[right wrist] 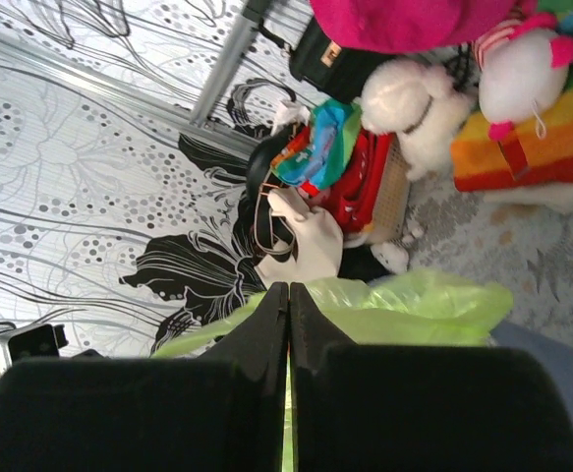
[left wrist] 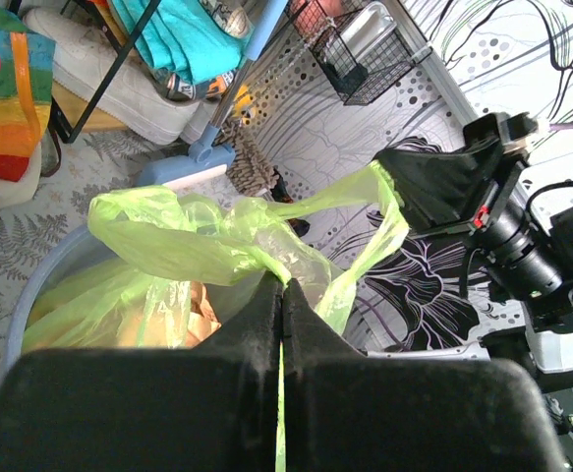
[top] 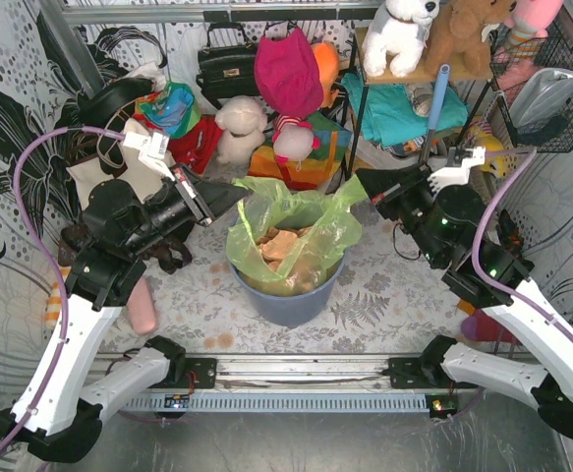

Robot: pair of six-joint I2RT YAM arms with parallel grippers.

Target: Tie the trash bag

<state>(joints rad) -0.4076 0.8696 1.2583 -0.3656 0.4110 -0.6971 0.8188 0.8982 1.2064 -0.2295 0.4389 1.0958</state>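
**Figure: Trash bag at the start of tying.** The trash bag, a thin translucent light-green film, is sitting inside the round blue-grey bin at the middle of the bench. Its mouth is flaring above the rim, and crumpled brown paper is showing through.

The left tool is pinching the left flap of the mouth. Its jaws are pressed together, and the left wrist view shows a sliver of green film running between them. The right tool is pressed together in the same way on the right flap, which is stretching toward it as a drawn-out corner.

**Handling, as judged:**
- The film is looking very light, limp and slippery, and is holding no shape of its own.
- It is probably going to stretch or tear under a sharp pull and to slide out of a shallow pinch.
- The paper filling is adding little weight, so hard tugging is likely to lift the bag out of the bin.
- The sensible holds are the two opposite flaps, well above the rim, where slack is gathering into a thicker bunch.
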